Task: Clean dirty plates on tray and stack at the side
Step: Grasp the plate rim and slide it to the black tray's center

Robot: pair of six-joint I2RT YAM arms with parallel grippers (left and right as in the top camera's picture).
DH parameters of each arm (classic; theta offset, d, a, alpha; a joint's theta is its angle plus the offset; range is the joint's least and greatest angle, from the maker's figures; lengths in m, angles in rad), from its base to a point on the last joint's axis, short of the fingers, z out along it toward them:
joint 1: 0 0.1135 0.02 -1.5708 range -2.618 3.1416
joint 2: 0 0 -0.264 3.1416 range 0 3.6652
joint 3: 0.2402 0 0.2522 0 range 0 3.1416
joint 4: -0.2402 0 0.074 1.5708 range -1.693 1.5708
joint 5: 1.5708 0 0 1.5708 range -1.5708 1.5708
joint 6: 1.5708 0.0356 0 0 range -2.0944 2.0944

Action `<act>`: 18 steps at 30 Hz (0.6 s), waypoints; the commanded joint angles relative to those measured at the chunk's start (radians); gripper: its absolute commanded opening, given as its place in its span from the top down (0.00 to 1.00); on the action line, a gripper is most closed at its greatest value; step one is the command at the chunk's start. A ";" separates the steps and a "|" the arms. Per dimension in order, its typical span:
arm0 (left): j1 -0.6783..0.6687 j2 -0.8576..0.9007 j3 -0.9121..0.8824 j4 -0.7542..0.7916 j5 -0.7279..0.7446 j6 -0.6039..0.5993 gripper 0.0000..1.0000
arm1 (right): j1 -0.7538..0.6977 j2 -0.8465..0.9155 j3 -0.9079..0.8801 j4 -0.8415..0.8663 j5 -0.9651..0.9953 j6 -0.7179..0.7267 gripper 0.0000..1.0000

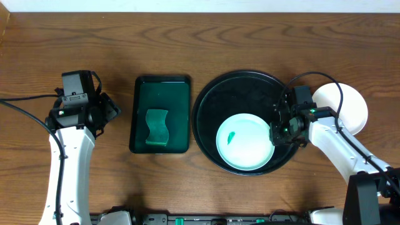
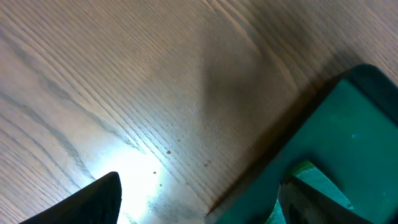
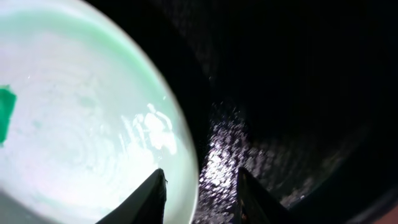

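Pincer on the left (image 1: 111,109) spread wide, hovering above the bench (image 1: 206,31). Dirty plate (image 1: 247,140) low in black tray (image 1: 209,100), green smear (image 1: 231,137) up. Right pincer (image 3: 200,180) half-spread astride its right rim, gripping nothing yet: drop lower, centre rim, squeeze gently.

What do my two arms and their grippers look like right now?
The left arm and right arm match: white rounded links, black wrist blocks, loose black cables. The left gripper and right gripper have dark, tapered fingers. A small green light glows on the right wrist.
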 commanded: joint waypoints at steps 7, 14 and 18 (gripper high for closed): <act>0.004 -0.007 0.015 -0.002 -0.006 0.005 0.19 | 0.016 0.004 -0.061 -0.020 -0.069 0.114 0.80; 0.004 -0.007 0.015 -0.002 -0.006 0.005 0.19 | 0.017 0.004 -0.108 0.069 -0.070 0.154 0.99; 0.004 -0.007 0.015 -0.002 -0.006 0.005 0.19 | 0.016 0.004 -0.108 0.177 -0.069 0.158 0.99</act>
